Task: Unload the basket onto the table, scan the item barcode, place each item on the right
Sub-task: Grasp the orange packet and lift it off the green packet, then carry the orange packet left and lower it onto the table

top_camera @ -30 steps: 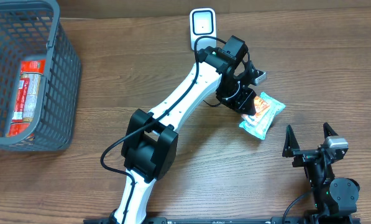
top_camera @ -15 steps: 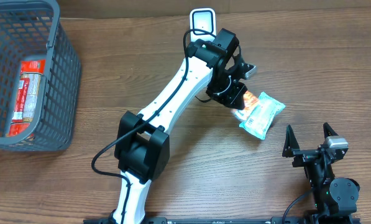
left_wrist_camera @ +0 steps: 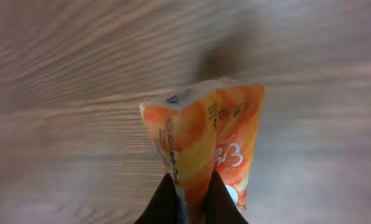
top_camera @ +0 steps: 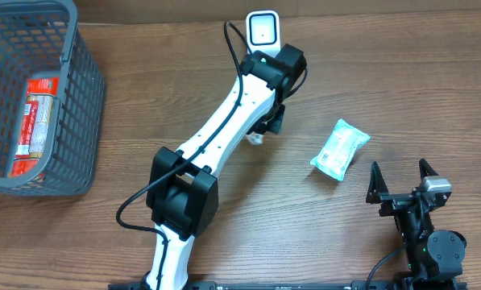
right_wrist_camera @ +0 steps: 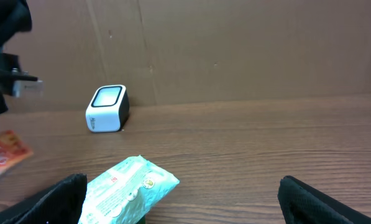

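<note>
Shift: the left gripper [left_wrist_camera: 189, 185], clamped tight on the orange packet [left_wrist_camera: 201, 137], has swung away from the green pack [top_camera: 339, 147] to a spot near the scanner [top_camera: 263, 28].
Meaning: the packet hangs above the table, and setting it down looks like the next step.
Right gripper [top_camera: 400, 171]: spread wide, empty, parked.
Basket [top_camera: 83, 97]: holds one red pack [top_camera: 35, 121].

A grey mesh basket [top_camera: 83, 113] on the wooden table [top_camera: 433, 80] holds a red packet [top_camera: 35, 121].
</note>
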### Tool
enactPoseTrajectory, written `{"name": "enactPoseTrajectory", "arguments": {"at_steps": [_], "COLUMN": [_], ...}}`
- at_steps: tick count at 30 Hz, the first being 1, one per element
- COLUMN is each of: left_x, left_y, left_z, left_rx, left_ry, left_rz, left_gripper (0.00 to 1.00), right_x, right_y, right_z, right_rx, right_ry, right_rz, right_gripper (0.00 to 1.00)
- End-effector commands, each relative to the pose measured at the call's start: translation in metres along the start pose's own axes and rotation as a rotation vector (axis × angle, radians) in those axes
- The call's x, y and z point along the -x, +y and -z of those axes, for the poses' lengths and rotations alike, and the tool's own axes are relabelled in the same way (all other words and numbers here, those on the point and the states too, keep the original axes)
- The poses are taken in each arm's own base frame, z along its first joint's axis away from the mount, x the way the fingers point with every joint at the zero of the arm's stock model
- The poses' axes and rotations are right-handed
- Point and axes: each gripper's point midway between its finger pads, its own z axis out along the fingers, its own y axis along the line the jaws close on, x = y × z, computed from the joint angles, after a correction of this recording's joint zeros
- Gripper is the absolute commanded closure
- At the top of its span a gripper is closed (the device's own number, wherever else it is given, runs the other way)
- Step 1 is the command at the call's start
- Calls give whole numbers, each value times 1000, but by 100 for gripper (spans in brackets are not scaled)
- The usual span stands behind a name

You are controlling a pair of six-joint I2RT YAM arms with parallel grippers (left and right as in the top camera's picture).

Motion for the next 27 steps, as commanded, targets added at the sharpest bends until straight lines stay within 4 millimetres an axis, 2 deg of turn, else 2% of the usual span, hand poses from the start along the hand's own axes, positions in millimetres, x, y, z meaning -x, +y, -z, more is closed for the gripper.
{"name": "enactPoseTrajectory", "arguments": {"at_steps": [1,8,11,18,27], "left_x": [-2,-24,-30,-33,-33], "left_y": [23,4,-1,-2,-6], "left_z": [-2,-45,-56,-60,-61], "left_rx": [220,281,289,293,273], "left_ry": [-105,-124,-128,-128,-127], "left_rz": [151,115,100,91,96], "left_gripper": [96,96,96,96,87], "right_x": [-2,-2,-2,-2,-2], "right_y": [-1,-1,-1,-1,-1], "right_z": [0,0,0,0,0], "right_rx": [-5,-5,-5,-5,-5], "right_ry": [-4,-4,-4,-4,-4], "right_rz": [1,1,0,1,1], "right_gripper": [0,0,0,0,0]}}
